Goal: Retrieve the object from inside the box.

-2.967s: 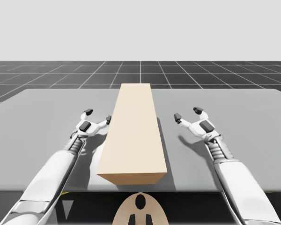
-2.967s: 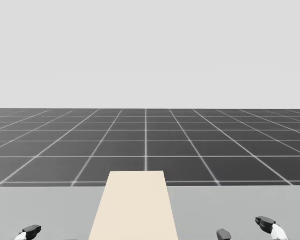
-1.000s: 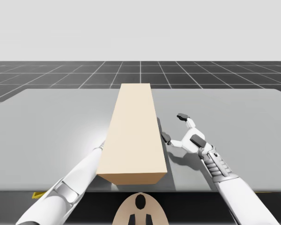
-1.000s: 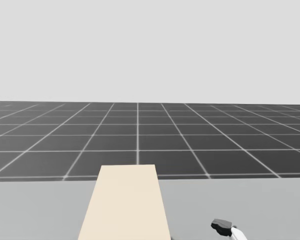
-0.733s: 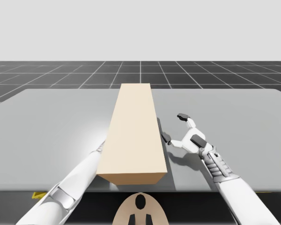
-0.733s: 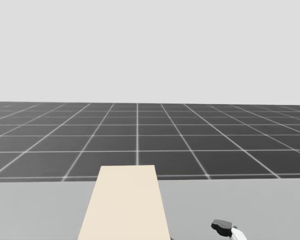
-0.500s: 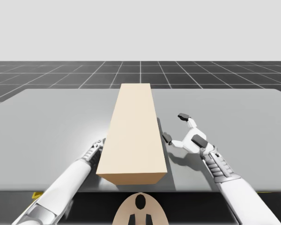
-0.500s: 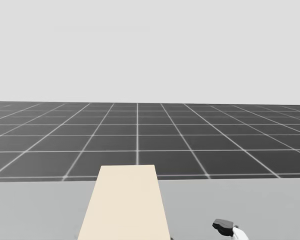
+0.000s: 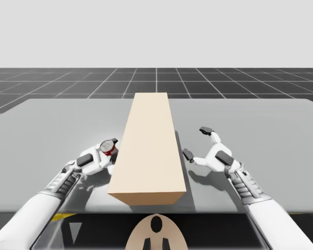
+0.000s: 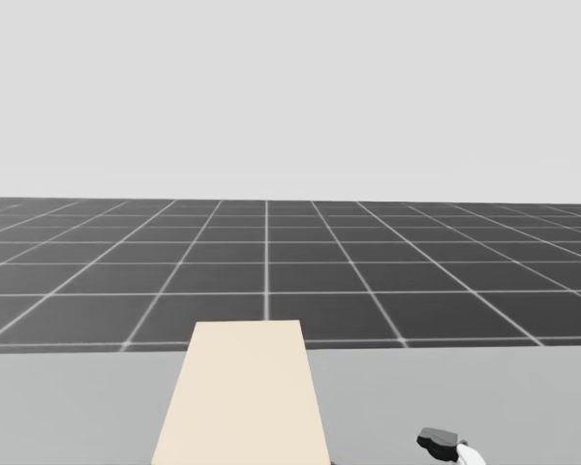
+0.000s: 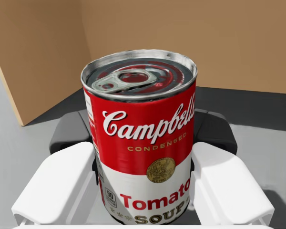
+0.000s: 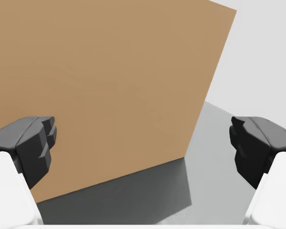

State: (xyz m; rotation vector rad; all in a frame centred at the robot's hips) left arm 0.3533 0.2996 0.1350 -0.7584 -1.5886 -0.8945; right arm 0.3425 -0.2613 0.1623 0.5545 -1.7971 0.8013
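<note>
Grey table against a dark gridded floor, with a long tan box lying down its middle. At the centre-left of the high view, my left gripper is clamped on an upright red-and-white can, one finger against each side, just beside the box wall. Right of the box, my right gripper is spread wide and holds nothing.

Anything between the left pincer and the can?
Nothing visible. The left pincer is already shut on the red-and-white can, holding it outside the tan box, close to its left side.
</note>
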